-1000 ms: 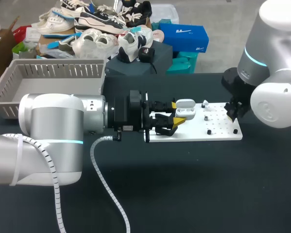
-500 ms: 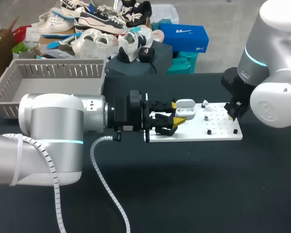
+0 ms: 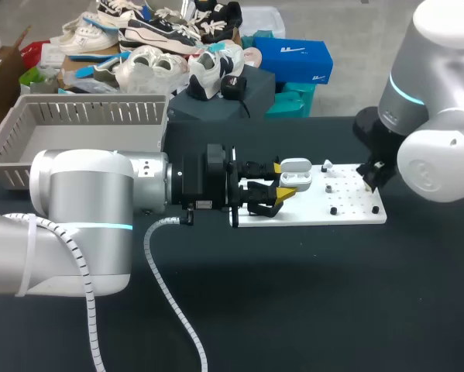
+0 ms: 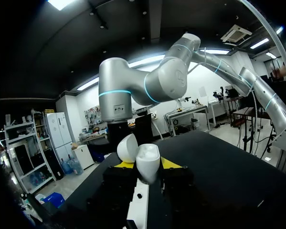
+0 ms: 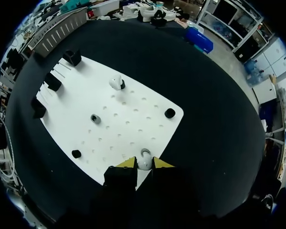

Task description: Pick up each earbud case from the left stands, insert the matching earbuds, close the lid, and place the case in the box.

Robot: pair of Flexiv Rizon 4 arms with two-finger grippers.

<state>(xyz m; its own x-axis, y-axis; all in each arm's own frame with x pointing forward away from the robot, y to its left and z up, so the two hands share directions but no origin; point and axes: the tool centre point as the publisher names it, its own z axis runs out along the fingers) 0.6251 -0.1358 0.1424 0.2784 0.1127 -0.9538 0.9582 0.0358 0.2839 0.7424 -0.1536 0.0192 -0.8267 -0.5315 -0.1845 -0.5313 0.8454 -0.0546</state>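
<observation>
I have my left gripper (image 3: 282, 184) clamped on the case (image 3: 296, 172), lid open, at the white board's (image 3: 348, 209) left end. My right gripper (image 5: 143, 163) pinches one earbud (image 5: 143, 160) at the board's right edge. The second earbud (image 5: 115, 82) sits on the board. Inserting, closing and the box (image 3: 100, 112) remain, I judge.

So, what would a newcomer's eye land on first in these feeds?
The open white earbud case, lid up, clamped in the left jaws at the left end of the white board. Then the right jaws at the board's right edge, closed on a small white earbud, with a second earbud on a black stand ahead of them.
</observation>
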